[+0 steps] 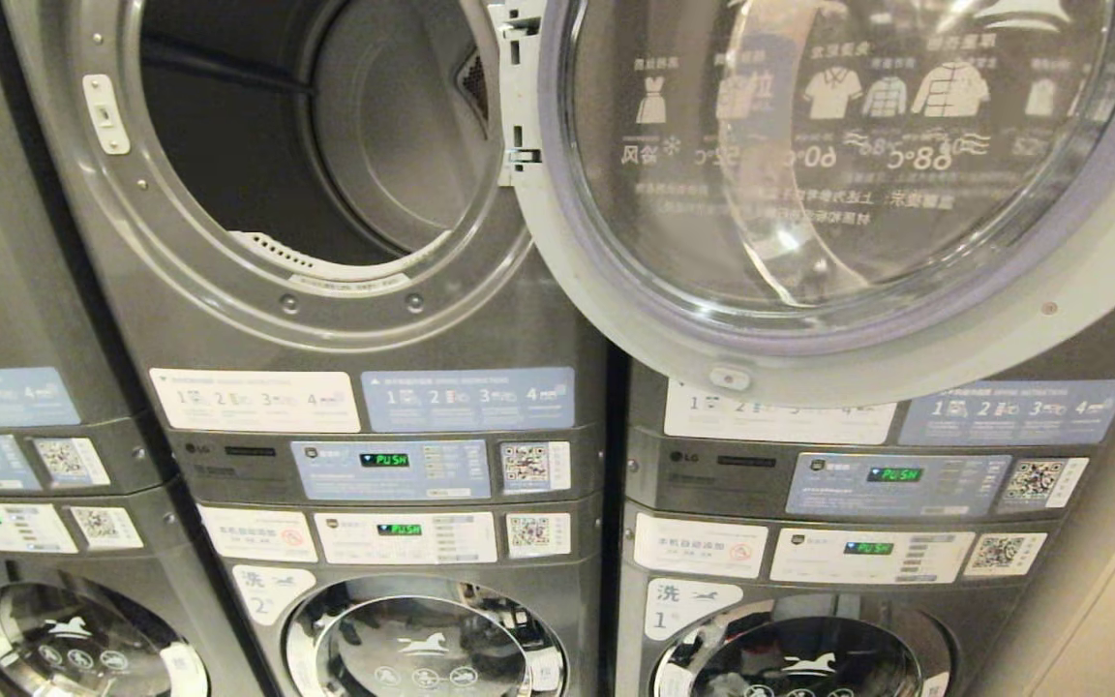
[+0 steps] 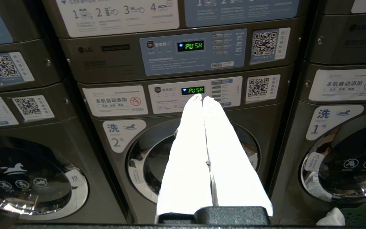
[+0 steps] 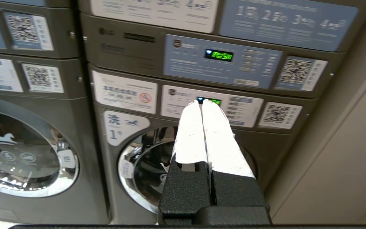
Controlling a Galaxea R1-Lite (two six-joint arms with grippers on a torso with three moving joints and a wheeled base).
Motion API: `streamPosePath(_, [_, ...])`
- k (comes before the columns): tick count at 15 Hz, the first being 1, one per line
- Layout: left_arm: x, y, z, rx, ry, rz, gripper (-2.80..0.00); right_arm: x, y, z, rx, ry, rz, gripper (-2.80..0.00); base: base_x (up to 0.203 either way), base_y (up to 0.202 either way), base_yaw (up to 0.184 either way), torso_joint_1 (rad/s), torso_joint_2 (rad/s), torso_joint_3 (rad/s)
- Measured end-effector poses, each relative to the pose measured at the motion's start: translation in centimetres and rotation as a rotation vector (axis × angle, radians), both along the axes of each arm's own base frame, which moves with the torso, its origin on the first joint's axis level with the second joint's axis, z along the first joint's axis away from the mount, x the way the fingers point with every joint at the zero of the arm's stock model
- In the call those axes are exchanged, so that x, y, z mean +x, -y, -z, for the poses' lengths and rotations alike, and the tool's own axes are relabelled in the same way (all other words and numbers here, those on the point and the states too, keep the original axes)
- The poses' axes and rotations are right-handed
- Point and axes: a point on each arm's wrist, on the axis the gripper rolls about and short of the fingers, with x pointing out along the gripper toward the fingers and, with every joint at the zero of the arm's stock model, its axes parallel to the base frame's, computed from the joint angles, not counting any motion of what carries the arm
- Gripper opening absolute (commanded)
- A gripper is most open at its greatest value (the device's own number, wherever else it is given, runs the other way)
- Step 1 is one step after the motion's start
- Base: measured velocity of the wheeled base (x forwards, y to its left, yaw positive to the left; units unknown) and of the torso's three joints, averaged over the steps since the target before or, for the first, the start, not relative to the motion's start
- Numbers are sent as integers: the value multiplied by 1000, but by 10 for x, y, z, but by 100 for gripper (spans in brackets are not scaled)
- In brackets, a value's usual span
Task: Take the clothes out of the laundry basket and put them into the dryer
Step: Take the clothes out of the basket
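Pincers come nearest, each only in its own wrist view: the left pincer (image 2: 199,98) and the right pincer (image 3: 201,102) both have white fingers pressed together, holding nothing, pointed at the lower washers. By my reading no step is begun. The next move calls for finding the laundry basket (image 2: 365,213), of which only a green edge and a scrap of white cloth (image 2: 330,218) show at five o'clock in the left wrist view; the other views do not show it. Farther off, only the head view shows the dryer drum (image 1: 325,136), apparently bare, at eleven o'clock, its door (image 1: 838,184) swung wide at one o'clock.
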Motion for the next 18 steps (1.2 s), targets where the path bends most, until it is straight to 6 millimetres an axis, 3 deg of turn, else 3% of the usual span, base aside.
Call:
streamPosePath(6, [0, 0, 0, -23, 1, -14, -280, 0, 0, 0, 19, 1, 5, -280, 0, -38, 1, 1, 2, 1])
streamPosePath(13, [0, 0, 0, -25, 1, -13, -280, 0, 0, 0, 20, 2, 8, -280, -157, 0, 1, 1, 5, 1])
streamPosePath(18, [0, 0, 0, -32, 1, -14, -280, 0, 0, 0, 20, 1, 6, -280, 0, 0, 0, 6, 0, 0])
